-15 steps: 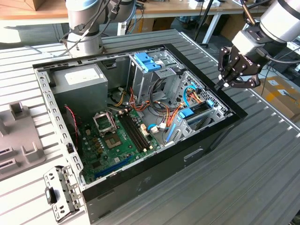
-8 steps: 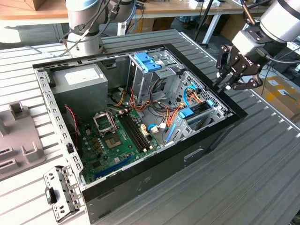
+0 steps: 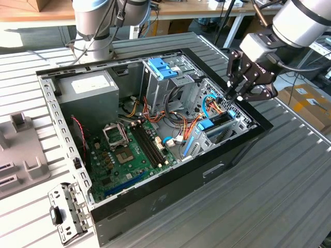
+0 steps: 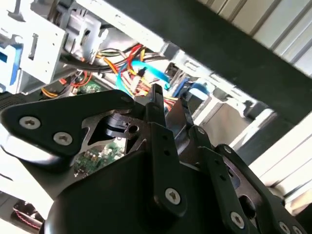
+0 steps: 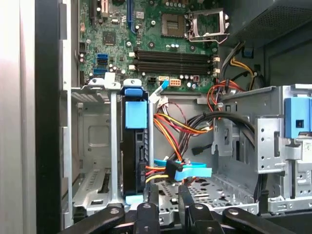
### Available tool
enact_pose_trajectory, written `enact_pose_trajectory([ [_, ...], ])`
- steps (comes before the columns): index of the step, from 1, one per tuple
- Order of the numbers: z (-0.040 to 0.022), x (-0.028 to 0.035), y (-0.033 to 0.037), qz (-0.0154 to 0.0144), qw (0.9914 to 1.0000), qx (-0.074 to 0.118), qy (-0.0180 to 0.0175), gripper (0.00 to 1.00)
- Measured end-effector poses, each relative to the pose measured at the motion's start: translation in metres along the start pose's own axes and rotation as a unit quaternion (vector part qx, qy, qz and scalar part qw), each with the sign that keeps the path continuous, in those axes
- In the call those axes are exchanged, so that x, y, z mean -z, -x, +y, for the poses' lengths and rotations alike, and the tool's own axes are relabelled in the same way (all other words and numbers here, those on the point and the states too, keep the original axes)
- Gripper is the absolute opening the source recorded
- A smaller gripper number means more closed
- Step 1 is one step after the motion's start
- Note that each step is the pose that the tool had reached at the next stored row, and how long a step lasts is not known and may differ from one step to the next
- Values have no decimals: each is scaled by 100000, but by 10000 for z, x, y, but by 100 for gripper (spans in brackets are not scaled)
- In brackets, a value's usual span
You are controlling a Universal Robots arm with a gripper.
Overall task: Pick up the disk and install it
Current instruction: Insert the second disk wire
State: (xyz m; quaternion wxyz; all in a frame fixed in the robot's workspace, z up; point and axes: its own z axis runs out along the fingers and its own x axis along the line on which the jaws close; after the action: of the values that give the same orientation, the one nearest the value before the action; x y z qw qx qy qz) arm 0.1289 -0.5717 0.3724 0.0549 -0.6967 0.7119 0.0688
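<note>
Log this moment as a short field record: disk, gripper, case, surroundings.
disk: the disk stands on edge in the metal drive cage, blue tab toward the motherboard
gripper: the gripper hovers over that cage at the case's edge, holding nothing
case: the computer case lies open on its side
surroundings: a metal bracket lies beside the case

Gripper [image 4: 168, 105] jaws nearly closed beside coloured cables [image 4: 134, 66].
</note>
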Motion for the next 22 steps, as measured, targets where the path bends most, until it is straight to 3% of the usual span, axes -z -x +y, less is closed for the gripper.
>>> enact_pose_trajectory([
  [2,122,-9,2,-15,100000,1,0,30],
  [4,152,-25,-2,-18,100000,-1,-2,30],
  [9,156,-108,-16,-8,100000,4,2,30],
  [14,156,-113,-17,-9,100000,1,1,29],
  [17,156,-114,-17,-11,100000,2,0,16],
  [22,156,-115,-18,-12,100000,3,3,16],
])
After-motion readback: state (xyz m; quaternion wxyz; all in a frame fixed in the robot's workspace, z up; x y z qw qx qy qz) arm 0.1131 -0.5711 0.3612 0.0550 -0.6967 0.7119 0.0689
